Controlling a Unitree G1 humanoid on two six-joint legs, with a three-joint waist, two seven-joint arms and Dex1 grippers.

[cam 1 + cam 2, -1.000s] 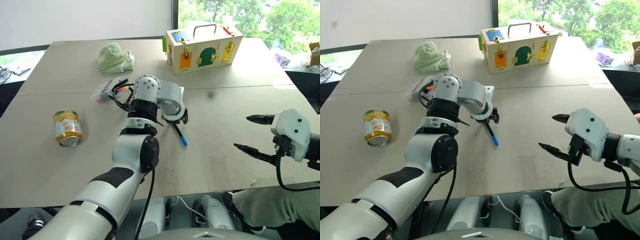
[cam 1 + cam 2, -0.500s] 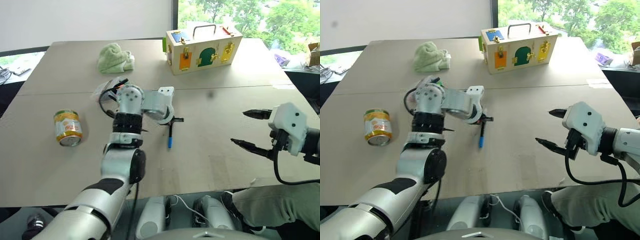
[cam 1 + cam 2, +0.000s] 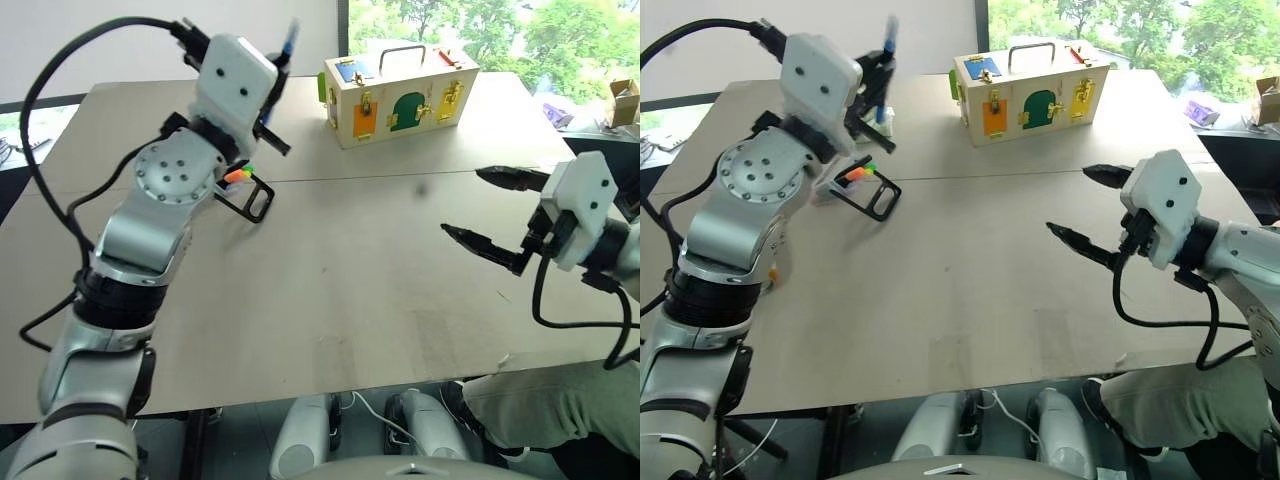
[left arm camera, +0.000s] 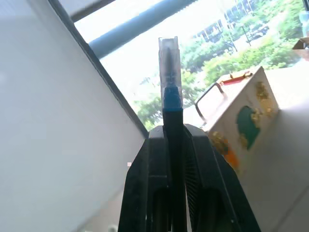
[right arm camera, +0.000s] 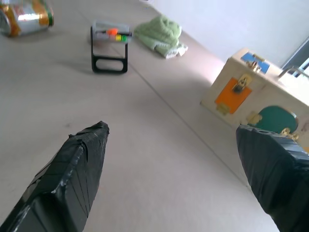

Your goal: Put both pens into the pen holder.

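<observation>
Left wrist view: my left gripper [image 4: 172,140] pinches the blue-ended pen [image 4: 170,92] upright, raised above the pen holder [image 3: 243,190] for dropping in; right gripper [image 3: 492,212] gapes empty.

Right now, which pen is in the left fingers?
The blue-ended pen, clamped upright between the left fingers, raised above the table. The orange-ended pen already lies in the holder.

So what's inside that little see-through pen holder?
Inside the pen holder lies something with an orange and a yellow-green bit, probably the orange pen. Its cloudy walls hide the rest. The blue pen isn't in there; the left gripper holds it.
</observation>
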